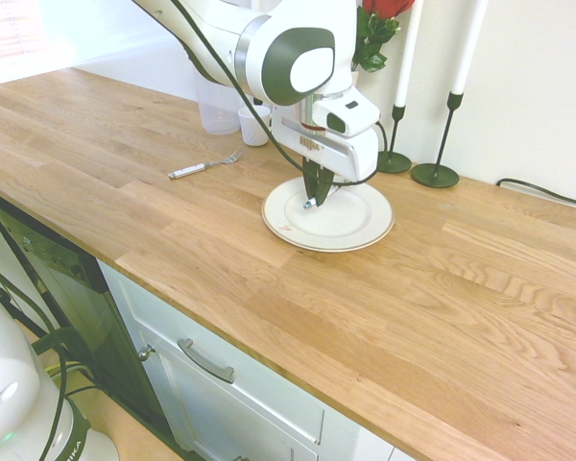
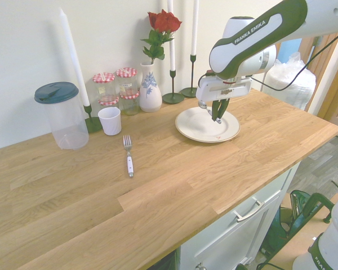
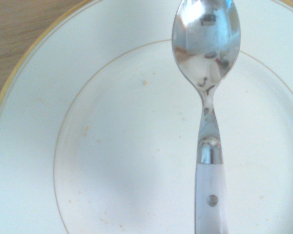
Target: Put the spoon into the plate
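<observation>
Pincer (image 1: 315,197) clamped tight on the spoon (image 3: 207,97) by its pale handle, bowl hanging over the middle of the plate (image 1: 360,233); I'd ease lower until the bowl nearly touches the china, then release so it doesn't bounce out.

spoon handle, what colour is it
White, with a small metal rivet, below a shiny silver bowl. The spoon shows best in the wrist view, over the plate.

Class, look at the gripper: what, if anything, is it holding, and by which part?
The gripper holds the spoon by its handle, with the bowl out over the plate.
</observation>
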`<control>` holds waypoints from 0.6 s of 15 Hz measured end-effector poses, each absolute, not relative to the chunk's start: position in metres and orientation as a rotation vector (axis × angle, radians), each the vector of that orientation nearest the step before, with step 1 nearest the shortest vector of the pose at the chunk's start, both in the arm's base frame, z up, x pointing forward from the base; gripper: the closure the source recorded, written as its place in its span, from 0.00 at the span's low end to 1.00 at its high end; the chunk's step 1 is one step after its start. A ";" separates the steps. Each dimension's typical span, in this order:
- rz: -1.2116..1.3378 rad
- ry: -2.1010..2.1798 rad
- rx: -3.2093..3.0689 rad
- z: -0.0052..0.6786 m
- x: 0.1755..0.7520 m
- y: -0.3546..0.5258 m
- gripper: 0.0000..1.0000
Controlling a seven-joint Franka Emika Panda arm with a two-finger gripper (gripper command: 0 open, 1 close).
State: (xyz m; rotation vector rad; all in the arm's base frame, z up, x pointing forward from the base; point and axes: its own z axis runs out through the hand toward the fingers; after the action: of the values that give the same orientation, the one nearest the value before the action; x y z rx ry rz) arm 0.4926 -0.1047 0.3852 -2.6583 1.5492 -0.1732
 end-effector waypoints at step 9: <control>-0.126 1.521 -2.693 0.367 0.494 -0.107 1.00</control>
State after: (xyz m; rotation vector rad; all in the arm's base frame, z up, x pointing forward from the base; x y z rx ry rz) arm 0.4940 -0.1069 0.3668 -2.6928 1.5211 -0.1264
